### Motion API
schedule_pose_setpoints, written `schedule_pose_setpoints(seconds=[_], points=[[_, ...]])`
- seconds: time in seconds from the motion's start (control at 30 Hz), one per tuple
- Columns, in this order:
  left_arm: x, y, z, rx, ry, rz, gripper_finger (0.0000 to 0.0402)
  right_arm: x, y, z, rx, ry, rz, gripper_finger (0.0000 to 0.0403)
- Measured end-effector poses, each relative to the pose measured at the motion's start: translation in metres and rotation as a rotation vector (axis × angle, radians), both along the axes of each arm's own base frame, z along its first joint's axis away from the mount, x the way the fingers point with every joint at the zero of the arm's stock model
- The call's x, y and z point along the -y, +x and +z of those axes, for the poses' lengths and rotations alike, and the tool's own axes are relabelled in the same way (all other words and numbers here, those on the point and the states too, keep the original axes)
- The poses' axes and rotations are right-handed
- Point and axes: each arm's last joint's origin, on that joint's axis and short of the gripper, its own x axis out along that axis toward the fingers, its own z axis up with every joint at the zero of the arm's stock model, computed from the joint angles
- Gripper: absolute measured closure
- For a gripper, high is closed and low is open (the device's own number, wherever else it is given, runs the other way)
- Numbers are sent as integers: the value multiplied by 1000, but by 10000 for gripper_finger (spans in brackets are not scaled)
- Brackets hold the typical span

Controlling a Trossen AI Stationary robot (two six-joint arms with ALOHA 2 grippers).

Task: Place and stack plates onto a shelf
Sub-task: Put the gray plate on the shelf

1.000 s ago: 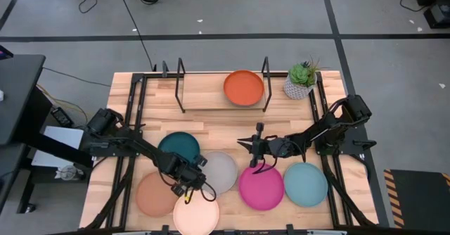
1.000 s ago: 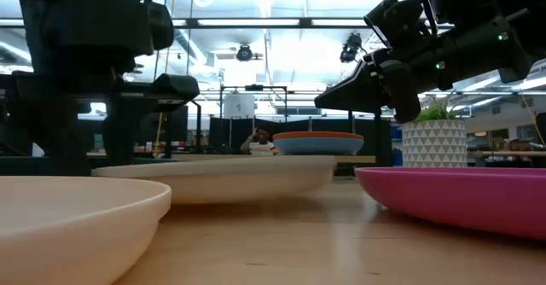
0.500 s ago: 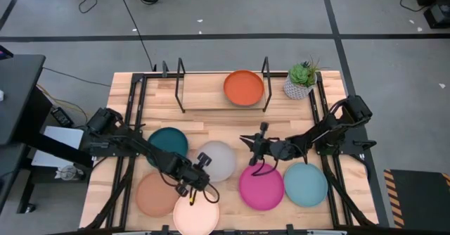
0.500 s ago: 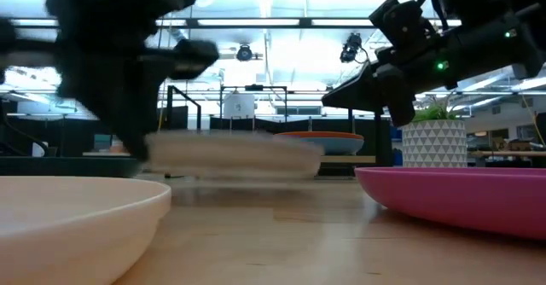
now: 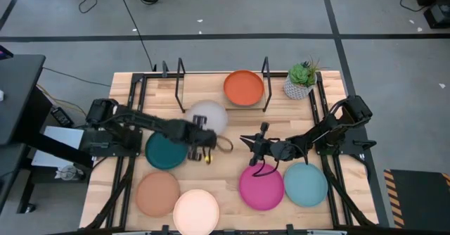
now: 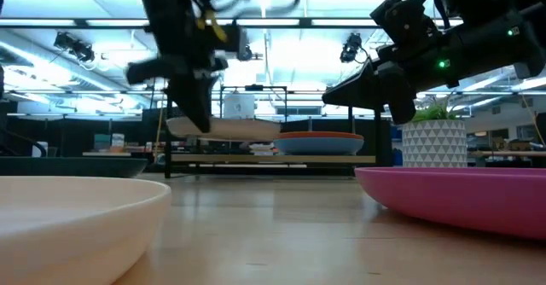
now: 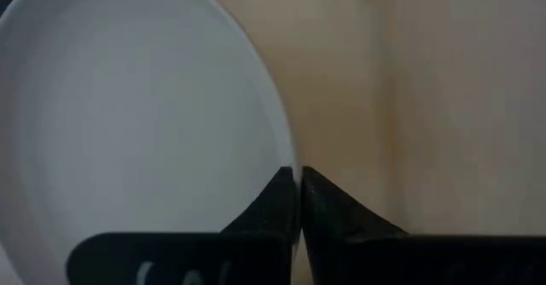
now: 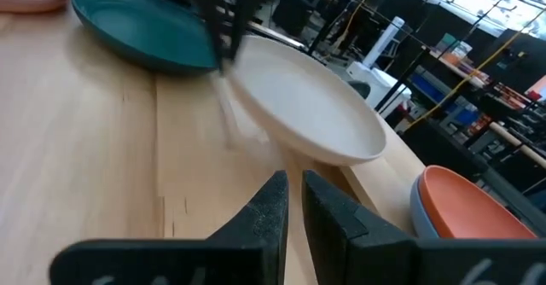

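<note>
Starting at the left of the table, our left gripper (image 5: 202, 145) is clamped on the rim of the grey plate (image 5: 209, 116), its fingers pinched together over the edge, and carries it in the air. The plate reaches out ahead of this gripper toward the shelf (image 5: 204, 98), whose bare left half lies just beyond the plate's far edge. Behind and beside the gripper, on the arm's own side, the dark teal plate (image 5: 164, 151) lies on the table; nearer the table's front edge lie the tan plate (image 5: 157, 193) and the cream white plate (image 5: 196, 211). On the right half of the shelf we see the orange plate (image 5: 244, 87) already stacked on a blue plate (image 6: 320, 145), which shows only in the low and right wrist views. So we judge two plates shelved, one on its way, and five waiting. Right of centre, our right gripper (image 5: 247, 142) hovers with nothing in it and its fingers almost together, near the pink plate (image 5: 261, 186), with the light teal plate (image 5: 306, 183) beyond that. A potted plant (image 5: 301, 79) stands just past the shelf's right end frame. The black upright frame (image 5: 180, 84) at the left end looks the likeliest thing to catch the carried plate.
</note>
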Motion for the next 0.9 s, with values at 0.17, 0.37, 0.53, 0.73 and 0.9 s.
schedule_pose_setpoints(seconds=[0.17, 0.37, 0.53, 0.73, 0.9], points=[[-35, 1, -1, -14, -9, 68, 384, 1, -4, -3, -4, 7, -2, 359], [-71, 3, -1, 12, -14, 121, 384, 2, -5, -4, 8, 20, 0, 359], [-102, 1, -1, 35, -63, 160, 384, -1, -5, -4, 10, 26, 15, 359], [-132, -2, 1, 85, -67, 197, 381, -4, -7, -4, 9, 23, 28, 359], [-146, -3, -1, 115, -112, 215, 380, -4, -7, -4, 9, 23, 28, 359]])
